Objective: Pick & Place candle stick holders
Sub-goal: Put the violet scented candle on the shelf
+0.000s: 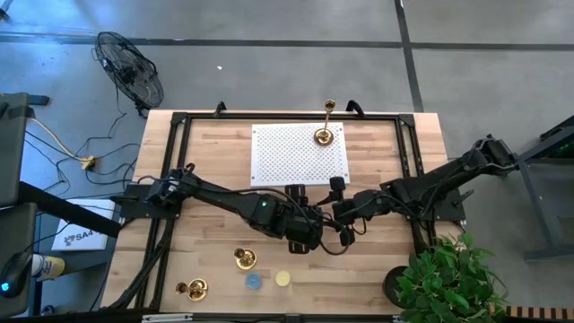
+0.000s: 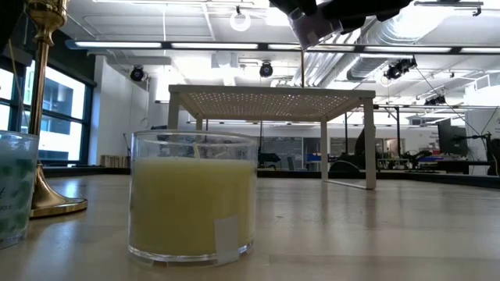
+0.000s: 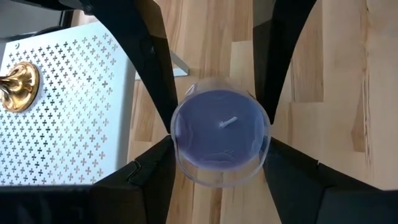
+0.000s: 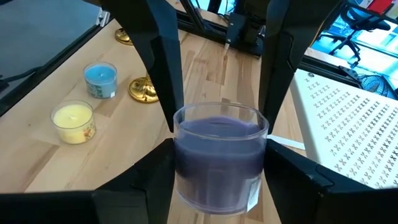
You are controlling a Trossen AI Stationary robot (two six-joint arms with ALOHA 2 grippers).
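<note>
Purple candle jar (image 3: 221, 132) between both grippers' fingers (image 3: 155, 81), mid-table.

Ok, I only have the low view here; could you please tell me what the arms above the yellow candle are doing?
Observer: The left gripper is clamped on a purple candle in a glass jar.
Operator: Thank you. And the right arm?
Observer: The right gripper is at that same candle, facing the left one.
Operator: Is any holder on the white stand?
Observer: Yes, one gold holder stands on the white stand, near a corner.
</note>
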